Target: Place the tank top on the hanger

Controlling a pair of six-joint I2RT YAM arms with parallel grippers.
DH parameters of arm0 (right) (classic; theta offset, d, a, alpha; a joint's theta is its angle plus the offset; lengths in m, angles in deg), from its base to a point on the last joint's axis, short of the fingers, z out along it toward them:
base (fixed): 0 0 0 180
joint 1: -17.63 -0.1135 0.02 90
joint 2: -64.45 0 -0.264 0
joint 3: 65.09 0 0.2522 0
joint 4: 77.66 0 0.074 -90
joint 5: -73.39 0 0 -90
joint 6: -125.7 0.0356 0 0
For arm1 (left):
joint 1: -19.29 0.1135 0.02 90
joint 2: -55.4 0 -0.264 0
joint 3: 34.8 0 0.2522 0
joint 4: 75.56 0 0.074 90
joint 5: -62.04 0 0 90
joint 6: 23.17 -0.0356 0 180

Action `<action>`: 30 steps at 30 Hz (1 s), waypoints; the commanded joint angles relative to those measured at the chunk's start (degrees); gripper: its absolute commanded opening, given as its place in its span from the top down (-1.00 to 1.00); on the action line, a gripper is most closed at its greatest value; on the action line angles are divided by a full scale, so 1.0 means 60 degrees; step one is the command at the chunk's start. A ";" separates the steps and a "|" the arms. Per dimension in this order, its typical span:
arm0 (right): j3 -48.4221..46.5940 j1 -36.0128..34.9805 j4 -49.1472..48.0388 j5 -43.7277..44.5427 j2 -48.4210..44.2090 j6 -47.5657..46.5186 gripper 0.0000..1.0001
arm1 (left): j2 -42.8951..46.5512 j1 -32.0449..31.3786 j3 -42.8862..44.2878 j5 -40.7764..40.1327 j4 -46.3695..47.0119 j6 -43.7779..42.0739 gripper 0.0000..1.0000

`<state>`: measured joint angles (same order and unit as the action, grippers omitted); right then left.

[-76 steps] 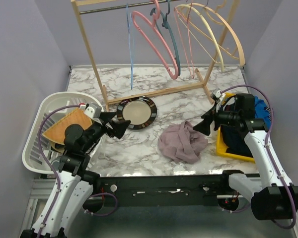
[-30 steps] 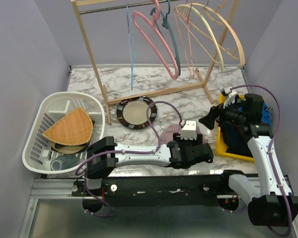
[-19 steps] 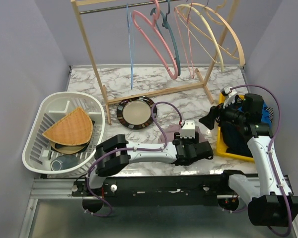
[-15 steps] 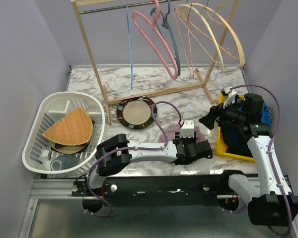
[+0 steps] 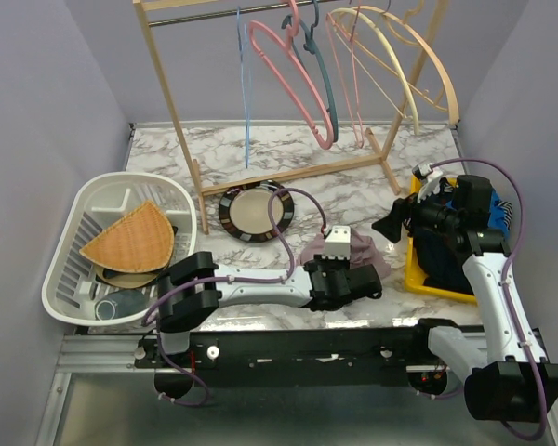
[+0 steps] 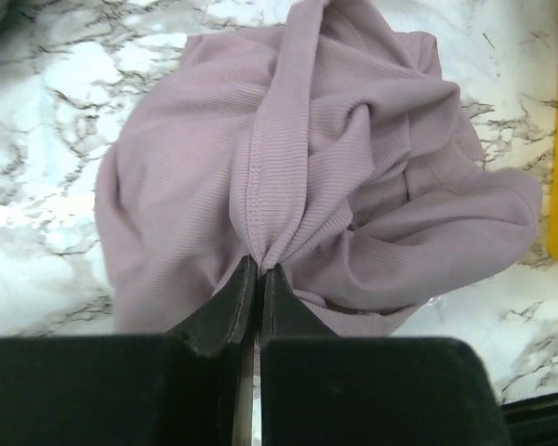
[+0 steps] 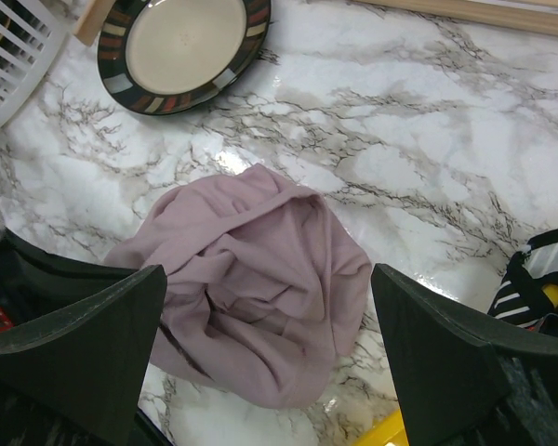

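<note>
Tank top (image 5: 361,247): mauve, crumpled in a heap on marble table (image 5: 260,149), near-right area, just beside yellow bin (image 5: 428,283); not on hanger (image 5: 245,88).
L gripper (image 6: 259,271): fingers (image 6: 225,307) almost fully closed, pinching a raised ribbed fold at near edge of tank top; arm lies low across table front.
R gripper (image 5: 388,229): fingers spread wide, nothing btw them; held above table at left edge of yellow bin, apart from tank top, which sits below it in R wrist view.
Hanger: thin lt-blue wire, seen edge-on, hangs from rail of wooden rack (image 5: 166,84) at back; well apart from tank top.
Other hangers: pink hanger (image 5: 293,79), teal hanger (image 5: 324,79), cream hangers (image 5: 400,56) on same rail, to the right of hanger.
Yellow bin contents: dark navy clothes (image 5: 442,255) & bright blue clothes (image 5: 488,200) piled inside; R arm covers part of it.
White basket (image 5: 74,251): slatted, left side of table; holds woven fan-shaped mat (image 5: 130,243) lying over a dark round dish (image 5: 121,277), mostly hidden; small greyish round item (image 5: 112,305) at near corner, can't tell what.
Plate (image 5: 254,211): striped dark rim, cream centre, flat on table btw rack foot & tank top.
</note>
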<state>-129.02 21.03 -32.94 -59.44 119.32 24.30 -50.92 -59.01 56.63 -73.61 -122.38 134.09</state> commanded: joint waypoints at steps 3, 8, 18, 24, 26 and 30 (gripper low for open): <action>0.0144 0.0034 0.0040 -0.0566 0.0127 -0.0268 -1.00 | 0.1840 0.0320 -0.1634 0.0473 0.1258 -0.1278 0.93; 0.0115 0.0034 0.0230 -0.0918 0.0244 -0.0532 -1.00 | 0.2908 0.0715 -0.2995 0.1396 0.2154 -0.1864 0.93; 0.0042 0.0034 0.0919 -0.1915 0.0596 -0.1498 -1.00 | 0.5530 0.2122 -0.6069 0.3227 0.4348 -0.2567 1.00; 0.0086 -0.0082 0.1094 -0.2046 0.0727 -0.1894 -1.00 | 0.7406 0.2825 -0.7697 0.4281 0.5464 -0.2963 1.00; 0.0086 -0.0156 0.1226 -0.2177 0.0786 -0.2113 -1.00 | 0.7917 0.2972 -0.7992 0.4618 0.5918 -0.3066 1.00; 0.0159 -0.0405 0.1505 -0.2851 0.0889 -0.2684 -0.99 | 0.8345 0.3060 -0.8432 0.5350 0.6563 -0.3183 1.00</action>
<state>-129.02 20.15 -27.22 -70.57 123.96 13.24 -3.42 -41.26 7.89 -48.03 -90.49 117.20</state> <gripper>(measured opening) 0.997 0.019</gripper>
